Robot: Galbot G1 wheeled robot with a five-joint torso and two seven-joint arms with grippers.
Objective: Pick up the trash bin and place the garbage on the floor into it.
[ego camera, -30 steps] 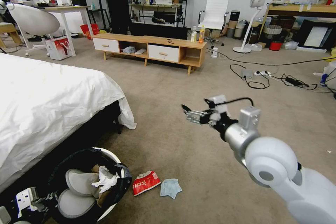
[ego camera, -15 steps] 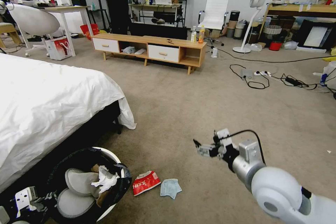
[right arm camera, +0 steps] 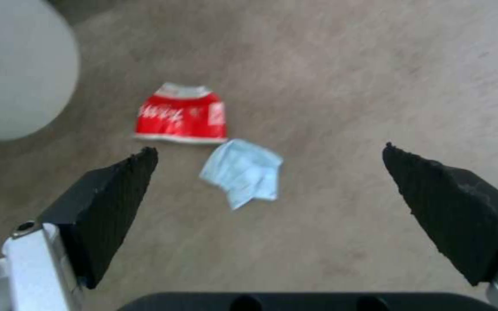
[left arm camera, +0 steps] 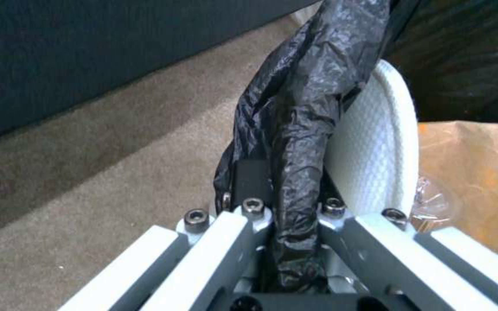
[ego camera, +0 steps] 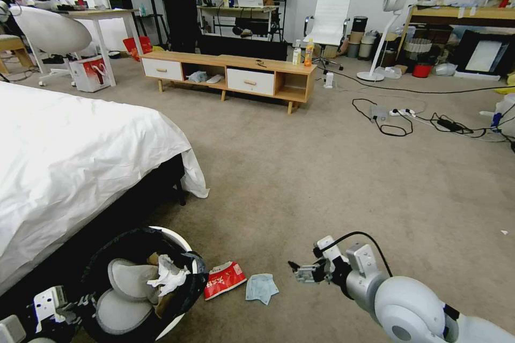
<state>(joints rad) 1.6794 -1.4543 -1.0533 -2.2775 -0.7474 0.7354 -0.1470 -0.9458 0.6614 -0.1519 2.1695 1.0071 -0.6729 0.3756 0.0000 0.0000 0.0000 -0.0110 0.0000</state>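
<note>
You're looking at the trash bin (ego camera: 145, 284) sitting low at the robot's left, beside the bed (ego camera: 70, 155): a small round white plastic shell with a crinkly black bag liner (ego camera: 190, 284) folded over its rim and two smooth white flaps (ego camera: 126, 284) inside, a crumpled white tissue wad (ego camera: 167, 277) lying on top of them. Your left tool (left arm camera: 286, 242) is clamping the bin's rim, with glossy wrinkled black film (left arm camera: 295, 129) bunched between its grey fingers (left arm camera: 203, 255). That wrist view is giving you what the head view can't: the fine honeycomb texture of the white rim (left arm camera: 370, 160), plus a brown paper bag (left arm camera: 468, 172) and some clear crinkled plastic (left arm camera: 430, 201) inside.

On the floor (ego camera: 322, 182), a short-pile beige carpet, the flattened red-white snack wrapper (ego camera: 224, 280) is lying just beside the bin, and the soft, folded light blue face mask (ego camera: 261, 286) is lying just beside the wrapper.

Your right tool (ego camera: 295, 270) is hovering low, near the mask. From its wrist view you're seeing its two black, ridged, wedge-shaped pads (right arm camera: 110, 203) spread wide apart, with the mask (right arm camera: 243, 170) framed between them and the wrapper (right arm camera: 181, 114) farther off on the carpet (right arm camera: 347, 86).
</note>
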